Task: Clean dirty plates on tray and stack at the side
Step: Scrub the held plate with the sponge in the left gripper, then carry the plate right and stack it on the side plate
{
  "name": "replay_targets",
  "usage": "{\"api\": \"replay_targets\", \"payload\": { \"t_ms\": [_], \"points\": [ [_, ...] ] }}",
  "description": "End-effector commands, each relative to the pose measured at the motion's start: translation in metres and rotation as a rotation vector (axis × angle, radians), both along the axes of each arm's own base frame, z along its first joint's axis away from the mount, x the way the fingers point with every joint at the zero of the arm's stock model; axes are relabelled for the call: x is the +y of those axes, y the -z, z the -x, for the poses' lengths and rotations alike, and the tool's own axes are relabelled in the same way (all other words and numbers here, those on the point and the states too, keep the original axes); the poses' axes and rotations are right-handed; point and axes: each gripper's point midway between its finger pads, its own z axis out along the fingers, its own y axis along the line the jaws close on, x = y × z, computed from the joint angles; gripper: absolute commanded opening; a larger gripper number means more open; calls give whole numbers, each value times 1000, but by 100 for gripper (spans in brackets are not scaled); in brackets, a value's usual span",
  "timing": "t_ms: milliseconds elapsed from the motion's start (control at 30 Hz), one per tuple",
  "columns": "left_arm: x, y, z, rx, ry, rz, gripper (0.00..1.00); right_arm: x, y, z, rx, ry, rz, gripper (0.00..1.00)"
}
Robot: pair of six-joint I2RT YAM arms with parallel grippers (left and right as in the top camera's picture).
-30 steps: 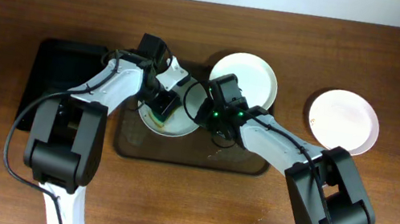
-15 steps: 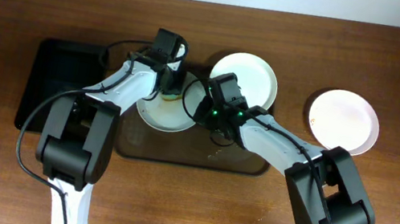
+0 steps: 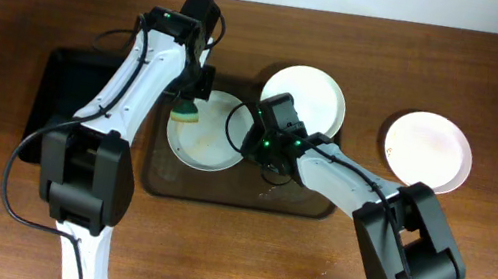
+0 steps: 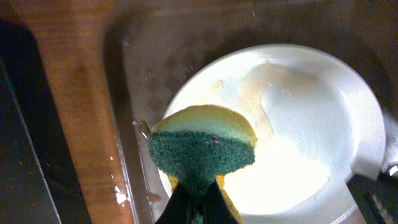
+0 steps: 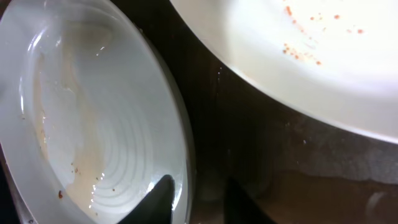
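A white plate (image 3: 214,139) with faint brown smears lies at the left of the brown tray (image 3: 220,192). My left gripper (image 3: 188,104) is shut on a yellow-green sponge (image 3: 185,115), held over the plate's left rim. The left wrist view shows the sponge (image 4: 202,149) above this plate (image 4: 311,124). My right gripper (image 3: 253,142) is open around the same plate's right rim. The right wrist view shows its fingers (image 5: 199,196) on either side of that rim (image 5: 93,112). A second plate (image 3: 307,97) with red specks (image 5: 311,50) sits at the tray's back right. A third plate (image 3: 428,149) lies on the table at the right.
A smaller black tray (image 3: 68,99) lies left of the brown tray, and its edge shows in the left wrist view (image 4: 18,155). The wooden table (image 3: 471,268) runs around both trays. Only the right arm reaches over the brown tray's middle.
My left gripper has moved the sponge from the plate's middle to its back edge, then to its left rim, and the arm has swung up and back. The right arm has not moved.
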Motion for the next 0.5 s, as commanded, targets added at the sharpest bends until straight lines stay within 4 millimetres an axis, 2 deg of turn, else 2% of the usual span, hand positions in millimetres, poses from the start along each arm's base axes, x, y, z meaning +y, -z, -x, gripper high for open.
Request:
{"api": "replay_targets", "payload": {
  "t_ms": [0, 167, 233, 300, 367, 467],
  "points": [
    [1, -14, 3, 3, 9, 63, 0, -3, 20, 1, 18, 3, 24, 34],
    [19, -15, -2, -2, -37, 83, 1, 3, 28, -7, 0, 25, -2, 33],
    [24, -15, -4, -6, -50, 88, 1, 3, 29, -8, 3, 31, -6, 22],
    [25, -15, -4, -5, -54, 94, 1, 6, 29, -6, 11, 20, -21, 4],
    [25, -15, -4, -5, -54, 95, 1, 12, 27, -1, 34, -4, -57, 4],
    [25, -15, -4, -5, -54, 95, 1, 20, 7, 3, 37, -76, -113, 4]
  ]
}}
